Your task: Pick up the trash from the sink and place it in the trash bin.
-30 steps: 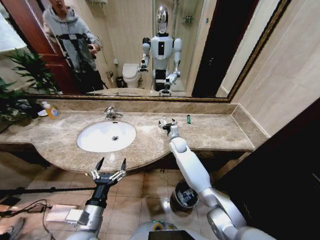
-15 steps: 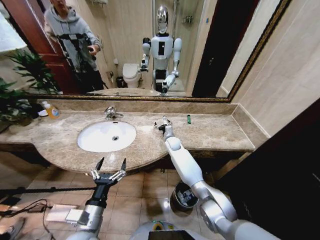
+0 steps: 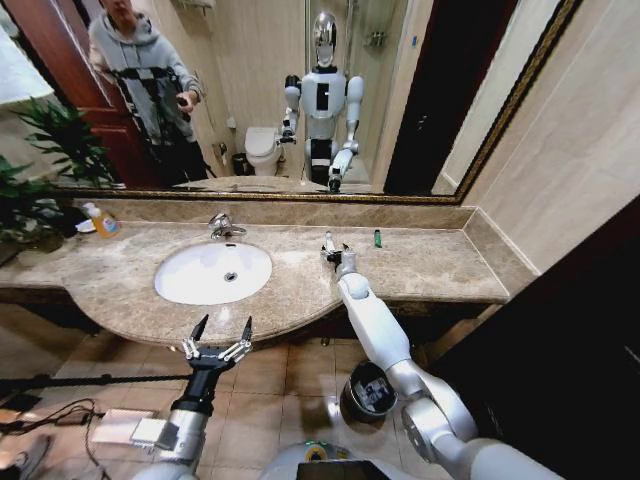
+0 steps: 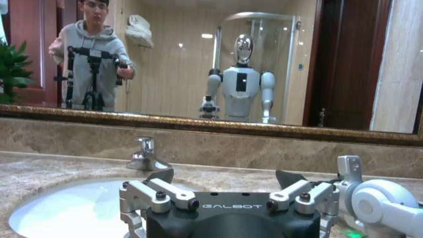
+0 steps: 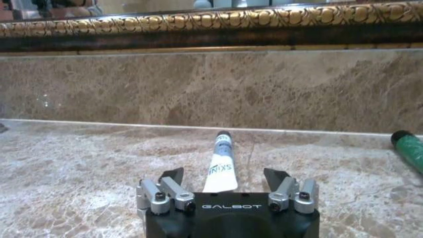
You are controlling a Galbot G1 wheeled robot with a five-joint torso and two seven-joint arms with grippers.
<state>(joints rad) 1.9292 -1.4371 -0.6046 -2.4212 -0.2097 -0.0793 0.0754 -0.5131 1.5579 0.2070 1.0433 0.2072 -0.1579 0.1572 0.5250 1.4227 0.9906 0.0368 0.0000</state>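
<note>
The trash I reach for is a thin white tube [image 5: 219,163] with a dark cap. It lies flat on the counter [image 3: 430,262], to the right of the sink [image 3: 212,272], and its capped end points toward the back wall under the mirror [image 3: 300,90]. In my right wrist view the tube runs straight between the two fingers of my right claw [image 5: 225,178]. The fingers stand apart, one on each side of the tube, and they do not press it. I cannot tell if the claw touches the counter. In the head view the tube [image 3: 328,243] shows just beside my right claw [image 3: 338,254], and my right arm stretches out over the counter edge.

A small green bottle [image 3: 377,238] lies on the counter farther to the right, apart from the tube, near the back wall. In the right wrist view the green bottle [image 5: 408,148] is at the edge.

The sink is a white oval bowl with a chrome faucet [image 3: 222,226] behind it. A yellow soap bottle [image 3: 102,222] stands far to the left on the counter.

My left claw [image 3: 218,336] hangs in front of the counter edge, below the sink, with its fingers spread wide. The dark trash bin [image 3: 366,392] stands on the floor under the counter, beside my right arm.
</note>
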